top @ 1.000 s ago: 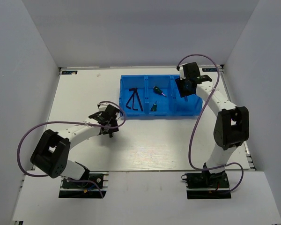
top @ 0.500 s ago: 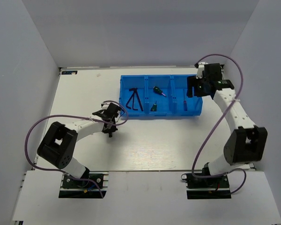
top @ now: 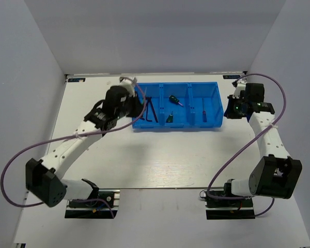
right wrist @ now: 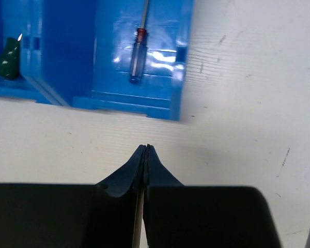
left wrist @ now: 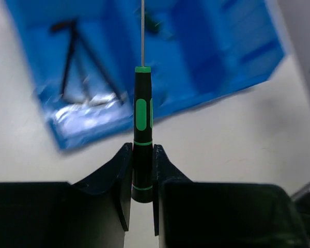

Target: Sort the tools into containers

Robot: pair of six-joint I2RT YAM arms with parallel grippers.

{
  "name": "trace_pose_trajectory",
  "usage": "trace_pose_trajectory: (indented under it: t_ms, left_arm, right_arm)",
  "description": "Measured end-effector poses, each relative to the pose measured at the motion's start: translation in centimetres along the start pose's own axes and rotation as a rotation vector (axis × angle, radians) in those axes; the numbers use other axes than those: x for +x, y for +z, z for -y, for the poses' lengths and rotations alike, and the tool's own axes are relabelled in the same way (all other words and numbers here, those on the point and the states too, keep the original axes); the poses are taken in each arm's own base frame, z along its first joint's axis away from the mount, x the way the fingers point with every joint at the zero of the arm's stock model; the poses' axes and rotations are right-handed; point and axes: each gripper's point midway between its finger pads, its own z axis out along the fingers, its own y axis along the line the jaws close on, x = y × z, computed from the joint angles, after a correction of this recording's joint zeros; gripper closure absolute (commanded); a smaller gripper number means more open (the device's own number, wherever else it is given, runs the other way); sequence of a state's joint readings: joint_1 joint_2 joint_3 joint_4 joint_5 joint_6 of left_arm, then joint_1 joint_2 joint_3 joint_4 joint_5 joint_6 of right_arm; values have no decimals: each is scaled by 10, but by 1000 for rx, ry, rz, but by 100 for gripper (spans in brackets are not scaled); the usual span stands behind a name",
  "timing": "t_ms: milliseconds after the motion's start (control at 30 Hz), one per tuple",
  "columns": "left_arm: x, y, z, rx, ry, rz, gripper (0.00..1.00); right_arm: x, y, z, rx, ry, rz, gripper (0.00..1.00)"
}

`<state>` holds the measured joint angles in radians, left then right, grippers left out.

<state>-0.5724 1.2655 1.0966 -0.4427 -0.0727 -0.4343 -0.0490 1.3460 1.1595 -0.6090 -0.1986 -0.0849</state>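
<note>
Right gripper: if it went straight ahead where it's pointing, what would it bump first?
Likely the blue tray: the shut right gripper points over bare table at its nearest wall, a screwdriver lying just behind it. Depth is unclear.

L gripper (left wrist: 142,151) clamped, R gripper (right wrist: 145,149) closed

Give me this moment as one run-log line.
left end effector: shut on green-handled screwdriver, at blue tray left end | right end effector: shut, empty, off tray's right end
</note>
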Motion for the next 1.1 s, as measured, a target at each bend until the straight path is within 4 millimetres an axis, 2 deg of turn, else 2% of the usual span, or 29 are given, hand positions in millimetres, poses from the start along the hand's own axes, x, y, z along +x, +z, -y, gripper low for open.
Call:
trace_pose_trajectory:
  t_ms: [33, 67, 133, 200, 267, 367, 467, 567, 700, 733, 800, 833, 1000, 1067, 1100]
  left_arm:
    - [-18, 0, 18, 74, 19, 25, 100]
    - [-33, 7, 37, 148, 39, 43, 100]
    - [-55, 25, 73, 286, 79, 50, 100]
    - [-60, 61, 106, 399, 116, 21, 100]
    - [-51, 104, 139, 502, 146, -36, 100]
    - [-19, 160, 174, 608, 164, -137, 100]
    - [15, 191, 197, 686, 156, -222, 100]
    - [37, 201, 215, 748, 129, -275, 100]
    - [39, 194, 236, 790, 98, -282, 99]
    - [36, 192, 242, 799, 93, -275, 90]
    - [29, 189, 250, 801, 83, -254, 80]
    - [26, 190, 252, 793, 77, -244, 65]
    - [16, 199, 252, 717, 38, -202, 52]
    - [14, 206, 249, 680, 18, -195, 41]
    - [14, 210, 248, 667, 14, -190, 41]
  right_arm:
    - [1, -1, 6, 9, 15, 1, 88]
    - [2, -1, 9, 14, 32, 0, 81]
    - [7, -2, 16, 26, 60, -8, 74]
    - [13, -2, 19, 29, 78, -15, 72]
    - [20, -4, 22, 37, 97, -21, 72]
    - [30, -11, 24, 48, 114, -18, 72]
    - [37, -17, 25, 53, 125, -8, 72]
    - [48, -20, 23, 49, 139, -10, 72]
    - [64, -19, 18, 32, 172, -32, 72]
    - [68, -18, 17, 28, 177, -37, 70]
    - [73, -18, 15, 20, 195, -44, 69]
    - [75, -18, 14, 17, 203, -46, 69]
    - [80, -21, 9, 4, 215, -42, 68]
    - [79, -22, 7, -2, 216, -35, 68]
    - [79, -22, 7, -4, 217, -33, 68]
